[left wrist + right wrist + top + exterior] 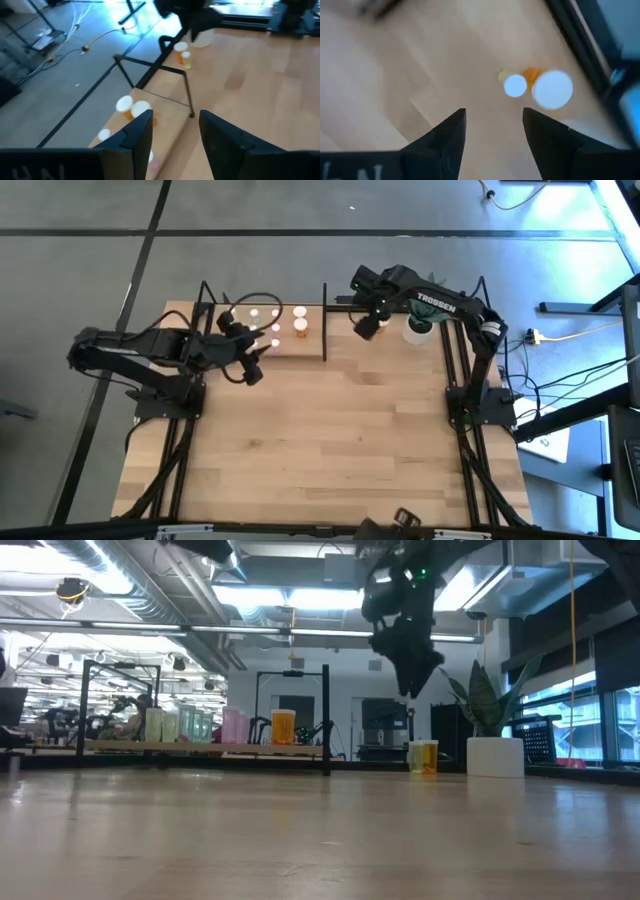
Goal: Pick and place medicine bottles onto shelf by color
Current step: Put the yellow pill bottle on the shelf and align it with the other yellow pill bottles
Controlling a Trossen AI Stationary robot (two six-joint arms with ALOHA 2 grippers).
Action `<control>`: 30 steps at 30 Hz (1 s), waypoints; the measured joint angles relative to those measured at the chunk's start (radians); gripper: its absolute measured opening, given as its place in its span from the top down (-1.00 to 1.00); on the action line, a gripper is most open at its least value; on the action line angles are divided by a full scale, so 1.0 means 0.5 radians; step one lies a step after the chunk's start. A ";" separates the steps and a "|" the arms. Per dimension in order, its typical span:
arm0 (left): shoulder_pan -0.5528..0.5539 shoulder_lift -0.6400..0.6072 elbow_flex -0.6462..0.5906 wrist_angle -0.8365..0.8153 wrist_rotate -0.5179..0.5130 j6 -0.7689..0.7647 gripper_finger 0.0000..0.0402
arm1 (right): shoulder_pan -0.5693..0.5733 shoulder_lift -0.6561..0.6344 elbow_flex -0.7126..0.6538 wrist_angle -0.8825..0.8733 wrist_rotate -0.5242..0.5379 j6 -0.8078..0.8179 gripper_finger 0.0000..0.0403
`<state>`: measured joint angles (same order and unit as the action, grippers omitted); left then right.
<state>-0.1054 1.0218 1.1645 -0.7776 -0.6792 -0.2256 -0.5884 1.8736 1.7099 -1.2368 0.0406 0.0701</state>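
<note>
The right hand (366,328) is held above the tabletop (330,440) in the upper middle of the high frame, just right of the shelf's black end bar (324,320), with its fingers apart and nothing between them. In the right wrist view two small bottles stand just beyond those fingers, touching or nearly so: a smaller yellowish bottle (514,85) and a larger orange bottle (552,89), both white-capped.

The main risk is judged to lie in that closeness. If the hand is lowered off-centre, one finger could land on the neighbouring cap and both bottles could be tipped or pushed toward the tabletop edge and the white plant pot (419,330). A grip closed over both caps at once could also squeeze one out sideways.

The left hand (252,370) sits at the near edge of the shelf (290,350) in the upper left, fingers apart and empty. Bottles already standing on the shelf (300,320) could be knocked over if that arm is swung across them.
</note>
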 joint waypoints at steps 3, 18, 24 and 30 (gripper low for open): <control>0.069 0.000 0.000 0.000 -0.001 0.000 0.24 | -0.020 0.000 -0.066 -0.008 0.000 -0.622 0.02; 0.177 0.001 0.000 0.000 0.093 0.000 0.24 | -0.097 -0.002 -0.414 0.336 -0.071 -1.845 0.02; 0.177 0.001 0.000 0.000 0.094 -0.014 0.24 | -0.100 -0.002 -0.475 0.476 -0.071 -1.914 0.02; 0.177 0.001 0.000 0.004 0.095 -0.018 0.24 | -0.101 -0.002 -0.574 0.535 -0.069 -2.046 0.02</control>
<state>-0.0170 1.0222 1.1645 -0.7757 -0.6319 -0.2344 -0.6390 1.8729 1.4230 -0.9695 0.0061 -0.9529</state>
